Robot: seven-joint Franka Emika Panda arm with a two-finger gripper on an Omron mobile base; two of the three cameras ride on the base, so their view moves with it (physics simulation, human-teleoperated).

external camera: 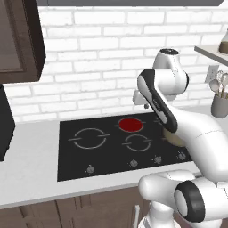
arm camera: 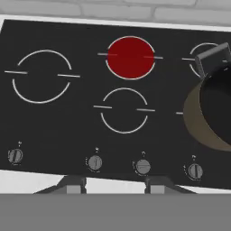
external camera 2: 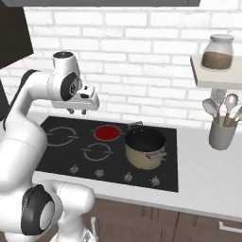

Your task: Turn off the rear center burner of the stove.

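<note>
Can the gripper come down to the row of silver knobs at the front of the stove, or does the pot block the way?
Probably yes. The gripper hangs above the stove, left of the pot. In the hand view the knobs lie bare at the front edge, with the pot off to one side.

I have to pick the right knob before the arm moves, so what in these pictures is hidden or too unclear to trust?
- Knob markings: the small symbols beside the knobs are too small to read in the hand view, so which one controls the red rear center burner is unclear.
- Right burners: the pot covers them in the hand view, and the frame edge cuts the pot.
- Stove right part: the arm hides it in the left base view.
</note>
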